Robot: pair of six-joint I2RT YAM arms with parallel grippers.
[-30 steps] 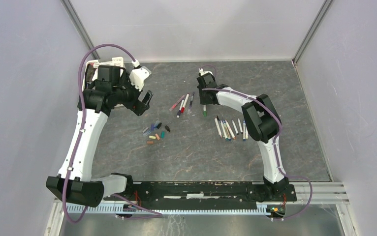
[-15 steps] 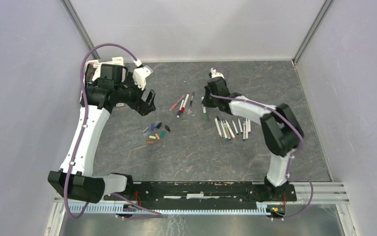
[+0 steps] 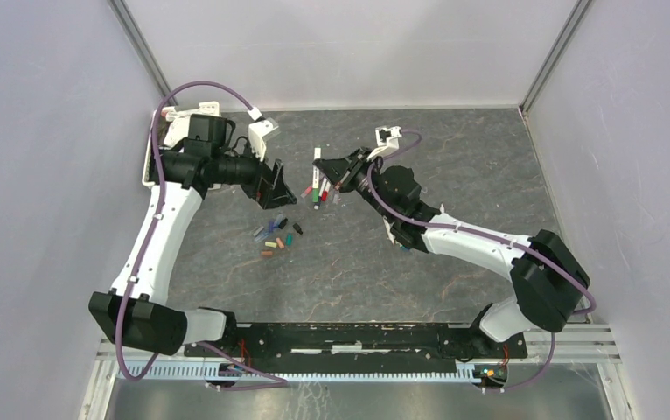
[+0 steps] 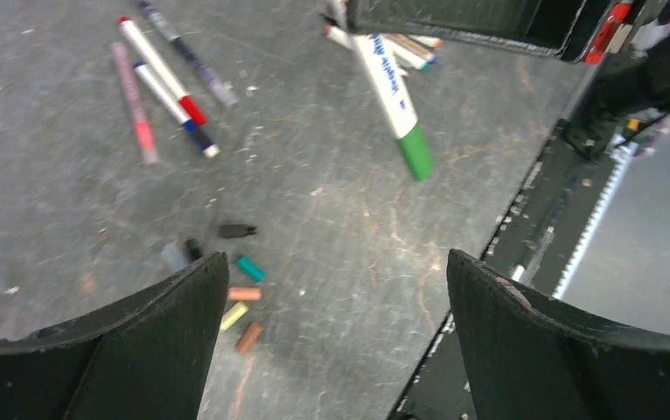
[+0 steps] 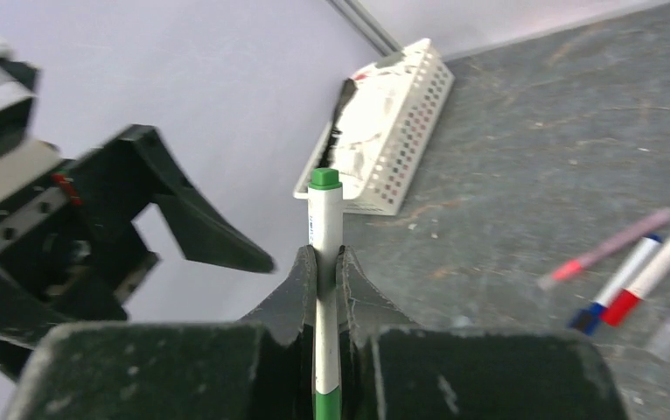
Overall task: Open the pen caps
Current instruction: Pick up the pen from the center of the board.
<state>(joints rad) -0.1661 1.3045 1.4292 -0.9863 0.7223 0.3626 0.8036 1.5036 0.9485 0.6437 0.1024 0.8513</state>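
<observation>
My right gripper (image 5: 325, 255) is clenching a slim white plastic pen (image 5: 325, 219), squeezing its round barrel between two matte black wedge-shaped fingers (image 5: 292, 289). A glossy green cap (image 4: 415, 153) is sitting on one end of the pen and a small green plug on the other. My left gripper (image 4: 336, 262) is hanging released, its curved black fingers spread wide, just left of that pen. Below it, the loose pen caps (image 4: 237, 289) are lying in a small scatter on the dark grey, mottled, scuffed tabletop (image 3: 358, 271), left of centre. They are stubby little cylinders in teal, orange, yellow, brown, black and pale blue. Farther back, thin capped markers (image 4: 165, 87) are lying side by side.
</observation>
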